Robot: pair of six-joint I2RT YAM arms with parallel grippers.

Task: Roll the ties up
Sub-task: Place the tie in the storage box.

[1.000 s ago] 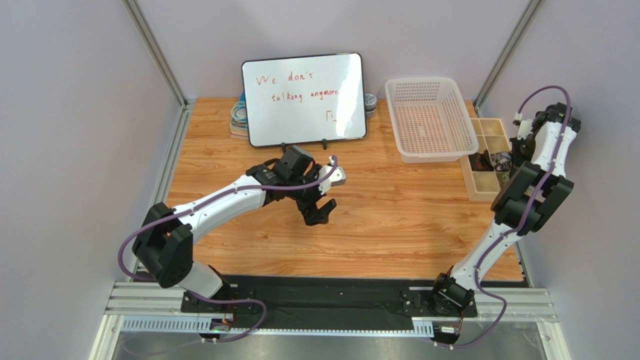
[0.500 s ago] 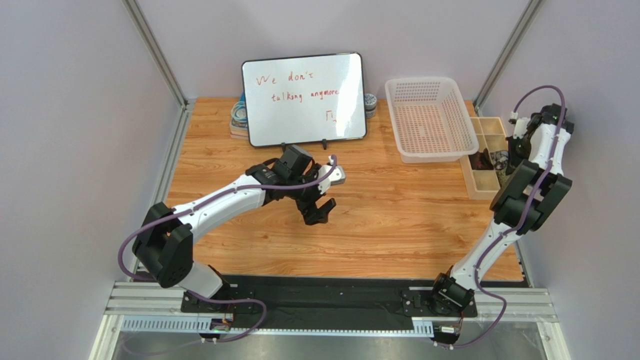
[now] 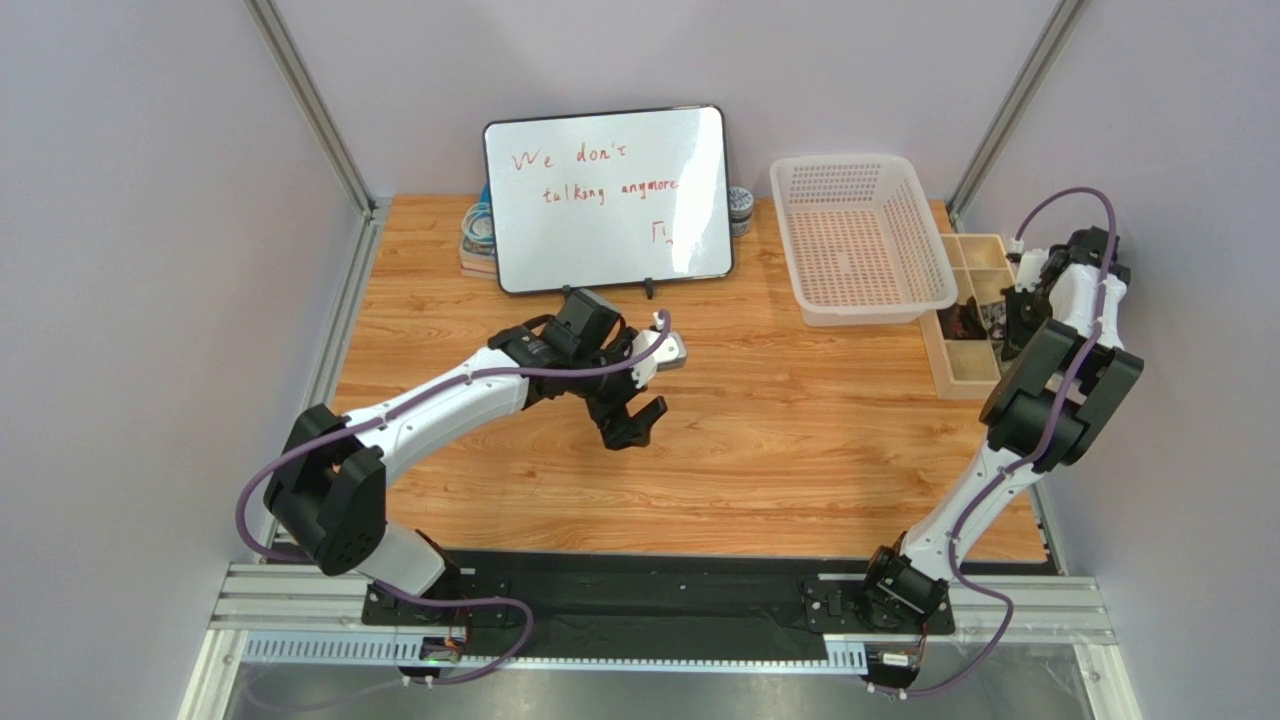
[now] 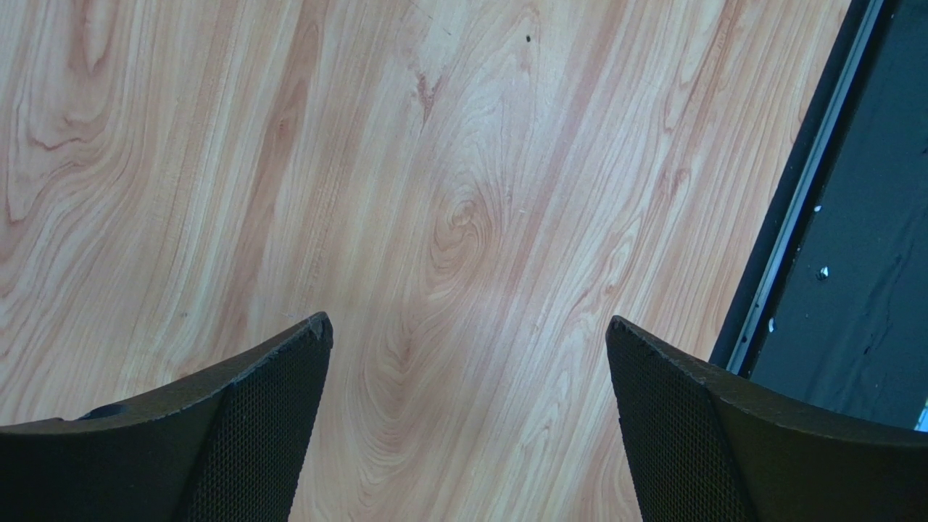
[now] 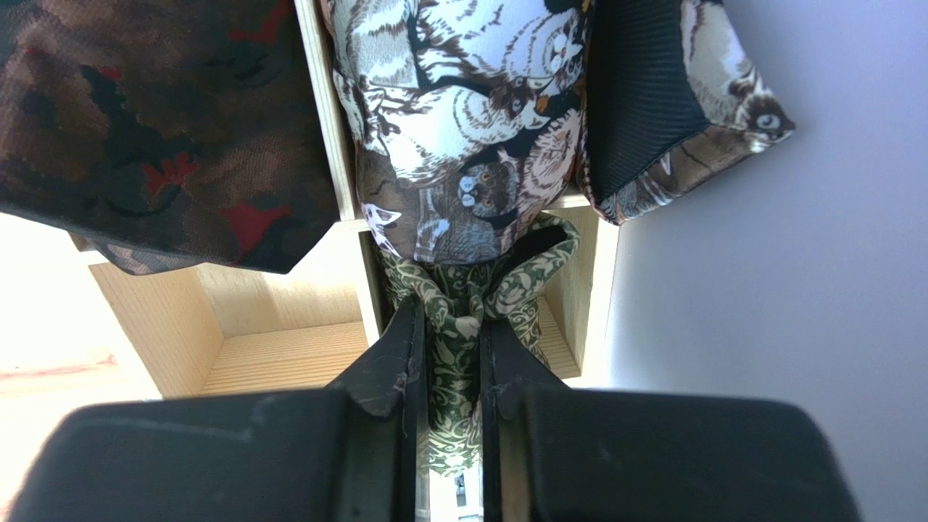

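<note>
Wood-grain table (image 4: 436,163) sits bare under the left gripper (image 4: 468,326), jaws spread wide, pads mesh-textured, prob. parked there to take fabric. At the right edge, the right gripper (image 5: 450,353) pinches the green leaf-patterned tie (image 5: 436,288), bunched in a compartment of the pale wooden box (image 5: 272,315), likely to leave it there; a silky owl-print tie (image 5: 468,109) crowds just above

The wooden table (image 3: 812,450) carries a whiteboard (image 3: 609,195), white basket (image 3: 872,311) and compartmented box (image 3: 947,365).
</note>
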